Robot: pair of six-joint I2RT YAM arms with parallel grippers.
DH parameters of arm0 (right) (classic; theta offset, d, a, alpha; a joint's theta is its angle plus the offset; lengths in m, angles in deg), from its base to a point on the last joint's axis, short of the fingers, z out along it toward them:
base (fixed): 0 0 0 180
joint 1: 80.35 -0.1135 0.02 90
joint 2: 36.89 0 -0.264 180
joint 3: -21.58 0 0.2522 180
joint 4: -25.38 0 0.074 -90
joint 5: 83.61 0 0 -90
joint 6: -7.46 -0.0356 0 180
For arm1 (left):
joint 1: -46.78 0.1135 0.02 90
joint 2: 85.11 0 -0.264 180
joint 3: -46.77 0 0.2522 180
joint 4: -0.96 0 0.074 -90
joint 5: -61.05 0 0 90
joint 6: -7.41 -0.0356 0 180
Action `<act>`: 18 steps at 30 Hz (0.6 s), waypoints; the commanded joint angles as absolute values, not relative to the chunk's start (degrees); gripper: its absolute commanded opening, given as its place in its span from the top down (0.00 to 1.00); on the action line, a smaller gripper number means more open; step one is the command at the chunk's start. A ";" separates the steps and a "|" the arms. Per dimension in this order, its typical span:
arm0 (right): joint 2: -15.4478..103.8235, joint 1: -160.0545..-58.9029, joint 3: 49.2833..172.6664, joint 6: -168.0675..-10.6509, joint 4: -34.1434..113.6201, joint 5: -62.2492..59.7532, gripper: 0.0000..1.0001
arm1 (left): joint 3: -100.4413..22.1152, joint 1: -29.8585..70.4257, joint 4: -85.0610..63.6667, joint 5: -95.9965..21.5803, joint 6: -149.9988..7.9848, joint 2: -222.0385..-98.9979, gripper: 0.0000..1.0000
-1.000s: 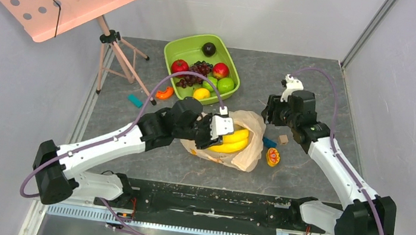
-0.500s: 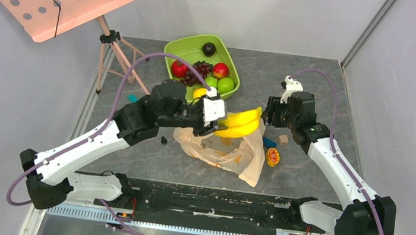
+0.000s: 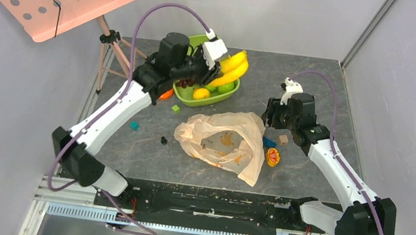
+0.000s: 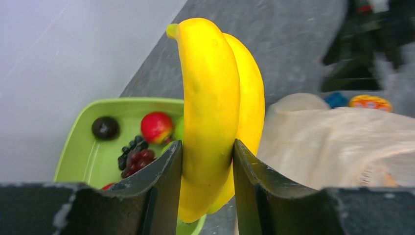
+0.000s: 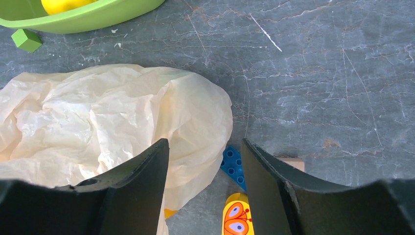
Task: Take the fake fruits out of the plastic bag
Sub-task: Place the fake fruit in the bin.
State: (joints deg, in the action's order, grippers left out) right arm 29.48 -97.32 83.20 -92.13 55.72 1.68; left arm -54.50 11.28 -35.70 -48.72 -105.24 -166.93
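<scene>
Top view: left claw [image 3: 219,65] is clamped on the banana [image 3: 232,68], which hangs in the air above the green tub [image 3: 223,97]. The plastic bag [image 3: 223,146] lies well clear of that claw, on its base side, slack on the table. The right claw [image 3: 270,114] hovers just at the bag's right edge, jaws apart, nothing in them. A dark red grape bunch [image 3: 189,82] and a small round yellow fruit [image 3: 201,93] sit in the tub, below the left claw

Left wrist: both fingers [image 4: 164,186] pinch the banana's lower half, the rest sticking out past the tips. Tub and grapes are below-left of the jaws, bag below-right, apart from the banana

Right wrist: jaws wide and empty. The bag's edge lies under the left finger and part of the gap, a blue block [image 5: 232,164] under the gap beside the right finger

Progress, as a judgement: nearly done. Grapes and yellow fruit look delivered, the banana is out but not yet set down. The bag looks flat with only its prints showing, though its folds can't be fully checked. Left to do: release the banana into the tub
</scene>
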 commanded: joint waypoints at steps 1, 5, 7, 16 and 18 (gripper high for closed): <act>27.90 -97.07 82.07 -92.40 53.76 0.03 0.41 | -58.75 17.46 -29.06 -50.13 -100.95 -173.55 0.61; 28.10 -97.05 81.57 -92.43 53.39 0.11 0.41 | -59.98 22.35 -26.26 -50.48 -98.48 -180.31 0.61; 28.36 -97.04 81.48 -92.36 53.25 0.29 0.41 | -59.91 23.69 -25.02 -50.48 -97.62 -183.59 0.61; 30.17 -97.06 81.23 -91.98 52.34 0.34 0.40 | -60.86 24.78 -22.13 -51.57 -97.39 -193.53 0.59; 30.25 -97.05 80.91 -91.83 52.18 0.46 0.41 | -62.02 24.74 -22.78 -51.88 -97.78 -195.50 0.59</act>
